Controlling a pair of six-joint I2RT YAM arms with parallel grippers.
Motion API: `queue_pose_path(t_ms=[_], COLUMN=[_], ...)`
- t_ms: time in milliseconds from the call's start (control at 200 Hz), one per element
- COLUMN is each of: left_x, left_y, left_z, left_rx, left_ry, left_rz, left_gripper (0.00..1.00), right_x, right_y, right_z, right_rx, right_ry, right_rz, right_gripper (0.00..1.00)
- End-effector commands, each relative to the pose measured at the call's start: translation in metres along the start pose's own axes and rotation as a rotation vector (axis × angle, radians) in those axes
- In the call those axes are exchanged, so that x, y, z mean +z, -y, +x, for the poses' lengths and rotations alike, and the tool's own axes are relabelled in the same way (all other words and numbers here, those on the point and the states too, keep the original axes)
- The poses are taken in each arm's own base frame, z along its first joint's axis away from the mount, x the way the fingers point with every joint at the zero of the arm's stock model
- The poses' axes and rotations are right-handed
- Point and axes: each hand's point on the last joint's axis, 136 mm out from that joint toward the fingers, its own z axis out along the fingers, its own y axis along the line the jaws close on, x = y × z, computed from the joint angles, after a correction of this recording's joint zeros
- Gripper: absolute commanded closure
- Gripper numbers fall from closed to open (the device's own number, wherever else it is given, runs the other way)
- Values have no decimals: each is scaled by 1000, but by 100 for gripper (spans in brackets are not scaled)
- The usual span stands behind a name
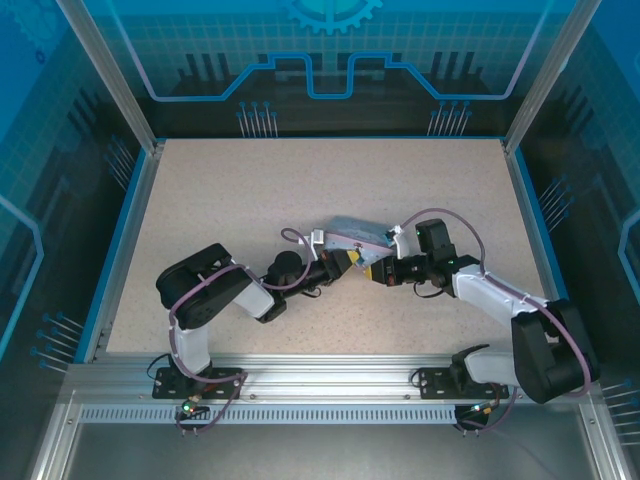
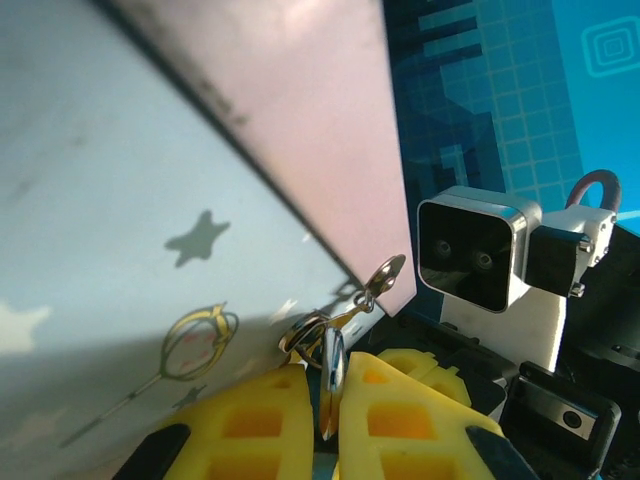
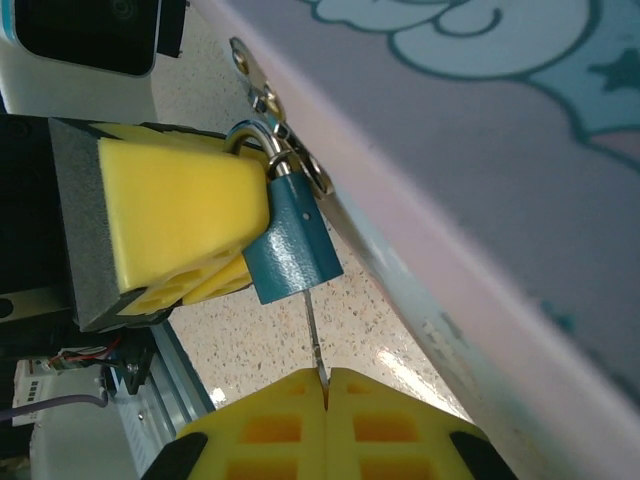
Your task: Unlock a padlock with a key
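Down at the near edge the two arms reach inward and meet over the middle of the worktop (image 1: 300,180), nose to nose. The right tool (image 3: 325,385) has its yellow fingers pressed together, and pinched right at their tips is the key (image 3: 312,335). Only a thin silver blade of it shows, standing straight up out of the pads. Its upper end meets the underside of the padlock (image 3: 292,245); how deep it sits I cannot tell.

The blue-teal body of the padlock hangs just above those fingertips, tilted a little. It is clamped by the left tool (image 3: 200,225), whose big yellow pads are closed on its side. From the left wrist the padlock shows edge-on as a narrow sliver squeezed between the pads of the left tool (image 2: 325,375).

Its silver shackle (image 3: 250,135) loops up through the metal latch (image 2: 385,275) on the edge of the tin (image 3: 480,170). The tin is pale blue with a cartoon lid and sits tipped just behind both tools (image 1: 352,236). Beyond it the speckled worktop runs back to the blue walls.
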Motion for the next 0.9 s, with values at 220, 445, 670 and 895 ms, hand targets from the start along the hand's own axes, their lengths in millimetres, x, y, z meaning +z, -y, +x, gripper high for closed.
queue_pose_path(t_ms=[220, 445, 670, 895], left_x=[4, 7, 10, 11], left_y=[25, 19, 20, 26], left_z=[4, 9, 12, 13], left_rx=[50, 66, 79, 93], left_ry=[-30, -51, -66, -70], left_rz=[83, 77, 82, 98], left_gripper=[100, 100, 100, 100], right_x=[-1, -8, -12, -12], right_y=[1, -1, -7, -10], right_z=[-19, -19, -21, -23], right_rx=[17, 18, 18, 35], right_ry=[92, 111, 119, 119], right_rz=[-73, -121, -169, -205], right_gripper=[100, 100, 100, 100])
